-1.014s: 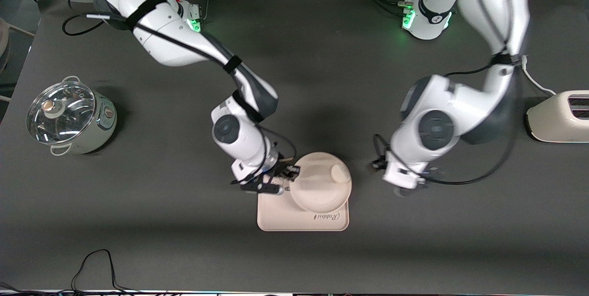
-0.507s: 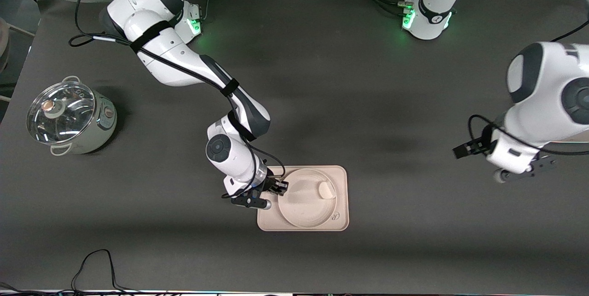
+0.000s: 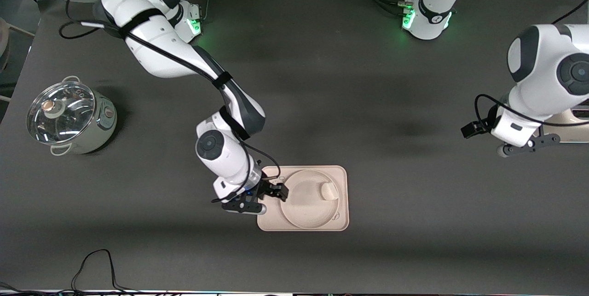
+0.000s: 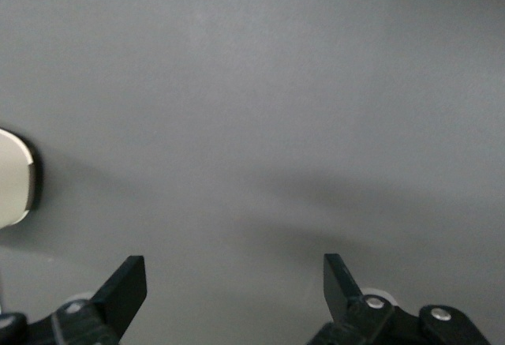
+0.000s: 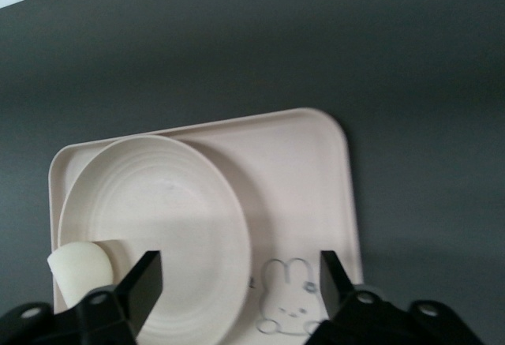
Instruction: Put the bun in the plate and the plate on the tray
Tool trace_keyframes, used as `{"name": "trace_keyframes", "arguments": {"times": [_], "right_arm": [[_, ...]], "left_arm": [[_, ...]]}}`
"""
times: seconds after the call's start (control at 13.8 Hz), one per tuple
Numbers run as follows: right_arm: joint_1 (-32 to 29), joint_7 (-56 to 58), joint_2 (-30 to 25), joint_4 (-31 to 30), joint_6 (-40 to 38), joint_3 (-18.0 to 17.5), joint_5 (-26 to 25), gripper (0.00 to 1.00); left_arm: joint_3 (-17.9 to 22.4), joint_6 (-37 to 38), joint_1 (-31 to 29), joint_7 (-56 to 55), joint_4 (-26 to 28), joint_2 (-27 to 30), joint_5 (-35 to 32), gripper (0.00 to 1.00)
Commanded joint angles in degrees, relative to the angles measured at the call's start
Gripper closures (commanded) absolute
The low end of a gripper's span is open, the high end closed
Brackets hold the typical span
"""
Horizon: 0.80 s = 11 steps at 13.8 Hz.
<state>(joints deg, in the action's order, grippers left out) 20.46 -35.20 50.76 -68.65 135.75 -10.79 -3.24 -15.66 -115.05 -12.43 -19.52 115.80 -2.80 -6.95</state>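
The plate [image 3: 301,204] lies flat on the tray [image 3: 341,222], nearer the front camera than both arm bases. The bun [image 3: 328,190] sits in the plate by the rim toward the left arm's end. My right gripper [image 3: 276,192] is open and empty over the tray's edge toward the right arm's end, just beside the plate's rim. Its wrist view shows the gripper [image 5: 239,272], the plate [image 5: 158,219], the bun [image 5: 75,270] and the tray [image 5: 316,163] with its rabbit drawing. My left gripper [image 3: 520,148] is open and empty over bare table at its own end [image 4: 233,278].
A cream cooking pot with a glass lid [image 3: 69,117] stands at the right arm's end. A cream toaster [image 3: 580,131] stands at the left arm's end, mostly hidden by the left arm. A black cable [image 3: 99,264] lies near the front edge.
The right gripper lowered the tilted plate flat onto the tray, let go and drew back a little. The left arm swung away to its own end of the table.
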Motion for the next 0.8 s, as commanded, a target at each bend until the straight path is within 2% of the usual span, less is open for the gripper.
{"name": "trace_keyframes", "arguments": {"times": [0.0, 0.14, 0.36, 0.43, 0.58, 0.72], "right_arm": [[-0.94, 3.99, -10.29, -4.98, -11.33, 0.59, -1.77, 0.0], [-3.04, 6.97, -18.89, -9.98, -18.39, 1.29, -1.6, 0.0], [-7.17, 7.51, -34.09, -24.89, -20.0, 1.47, -1.59, 0.0], [-8.4, 8.56, -38.84, -29.48, -20.17, 1.64, -1.59, 0.0], [-9.47, 15.04, -46.68, -35.04, -21.74, 5.58, -0.98, 0.0], [-9.47, 19.19, -50.47, -35.41, -26.92, 9.8, -0.8, 0.0]], "left_arm": [[-0.25, 4.02, -0.66, 1.5, 2.07, 6.84, 2.19, 0.0], [0.97, 6.14, -0.57, 3.33, 0.31, 8.51, 5.1, 0.0], [1.68, 7.2, -0.66, 8.35, -1.36, 10.19, 5.19, 0.0], [2.38, 9.03, -0.57, 8.88, -3.8, 10.19, 5.19, 0.0], [2.56, 13.86, -0.49, 9.32, -8.99, 8.79, 5.63, 0.0], [2.74, 14.41, -0.57, 9.67, -9.98, 8.78, 6.51, 0.0]]}}
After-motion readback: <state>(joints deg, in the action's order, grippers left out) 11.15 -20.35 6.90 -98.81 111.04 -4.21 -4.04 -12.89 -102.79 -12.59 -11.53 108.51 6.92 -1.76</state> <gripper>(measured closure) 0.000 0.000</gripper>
